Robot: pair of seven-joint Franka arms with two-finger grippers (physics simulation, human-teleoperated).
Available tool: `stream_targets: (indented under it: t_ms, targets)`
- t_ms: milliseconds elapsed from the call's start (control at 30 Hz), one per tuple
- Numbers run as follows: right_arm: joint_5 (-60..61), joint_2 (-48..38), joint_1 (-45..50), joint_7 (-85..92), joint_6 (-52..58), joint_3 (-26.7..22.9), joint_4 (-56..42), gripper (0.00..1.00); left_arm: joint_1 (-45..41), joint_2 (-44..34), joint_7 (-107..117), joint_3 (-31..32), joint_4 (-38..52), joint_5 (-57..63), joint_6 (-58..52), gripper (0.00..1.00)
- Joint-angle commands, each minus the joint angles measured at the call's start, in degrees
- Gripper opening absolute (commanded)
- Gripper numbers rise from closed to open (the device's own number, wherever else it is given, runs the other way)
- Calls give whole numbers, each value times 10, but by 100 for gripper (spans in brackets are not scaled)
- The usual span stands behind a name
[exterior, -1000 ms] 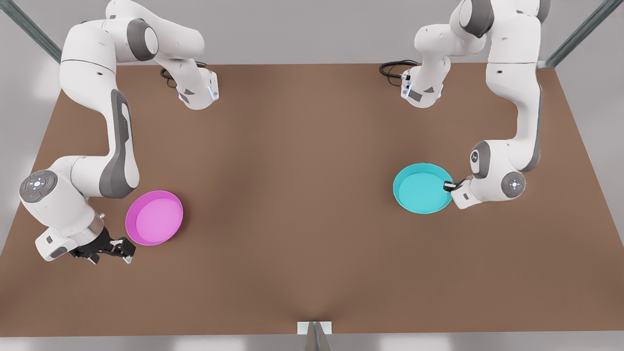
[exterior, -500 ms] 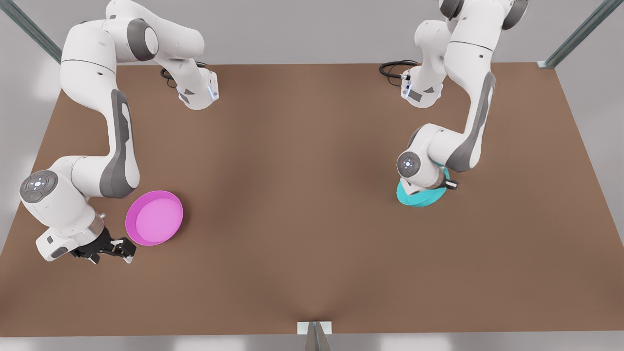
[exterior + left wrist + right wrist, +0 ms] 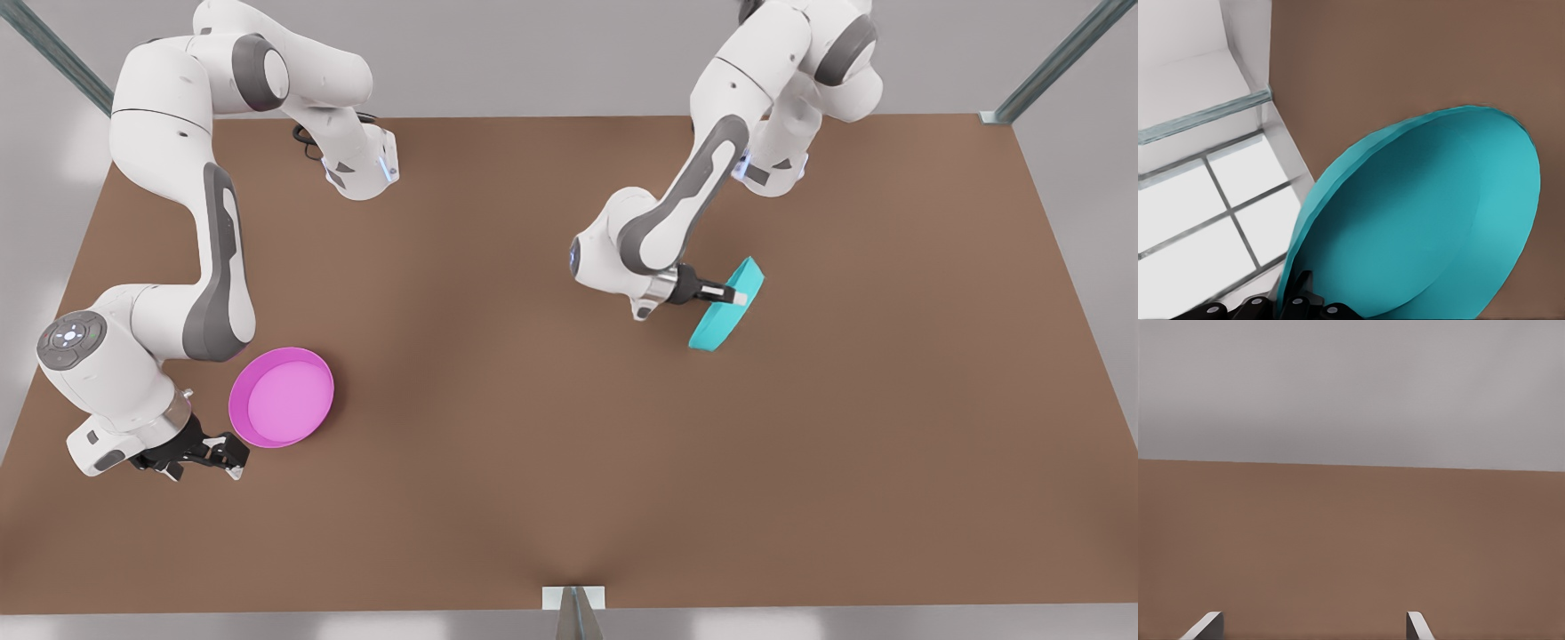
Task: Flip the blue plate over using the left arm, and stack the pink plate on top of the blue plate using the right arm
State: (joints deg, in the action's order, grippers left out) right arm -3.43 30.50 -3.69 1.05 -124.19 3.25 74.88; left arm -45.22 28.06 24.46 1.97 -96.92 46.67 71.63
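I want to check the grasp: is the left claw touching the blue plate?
Touching. In the front view the left claw is shut on the rim of the blue plate, which hangs tilted on edge.

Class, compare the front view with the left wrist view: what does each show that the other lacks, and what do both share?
Front view alone: the pink plate flat on the table, with the right gripper waiting beside it, jaws open.

Left wrist view alone: the blue plate's broad round face close up.

Shared: the blue plate tilted on edge above the brown table, its rim pinched by the left gripper.
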Motion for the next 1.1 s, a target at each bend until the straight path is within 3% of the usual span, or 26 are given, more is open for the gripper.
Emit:
stream_targets:
  t_ms: [0,233,467,667,1067]
  targets:
    - [0,0,0,0,0,0,0,100,-3,5,1,0,5,-13,-4,21]
    - [0,0,0,1,2,0,0,100,-101,157,4,-21,168,59,-85,21]
    - [0,-1,-4,1,2,0,0,100,-287,226,4,-168,202,58,-110,21]
    - [0,-1,-3,1,2,0,0,100,-312,318,18,-180,308,55,-117,21]
    - [0,0,-1,1,2,0,0,100,-350,382,19,-214,328,19,-112,21]
